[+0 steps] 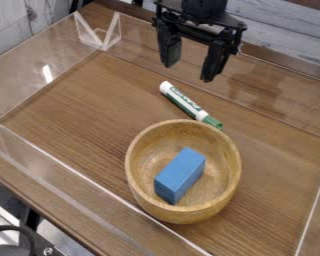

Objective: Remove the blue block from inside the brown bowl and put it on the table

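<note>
A blue block (180, 174) lies flat inside the brown bowl (147, 148), a round light-wood bowl standing near the front of the table (83, 100). My gripper (191, 56) hangs at the back of the table, well above and behind the bowl, pointing down. Its two black fingers (167, 46) stand apart with nothing between them, so it is open. The block is fully visible and untouched.
A white-and-green marker pen (191, 104) lies on the table between the gripper and the bowl. Low clear acrylic walls (69, 170) edge the tabletop, and a clear triangular bracket (96, 32) stands at the back left.
</note>
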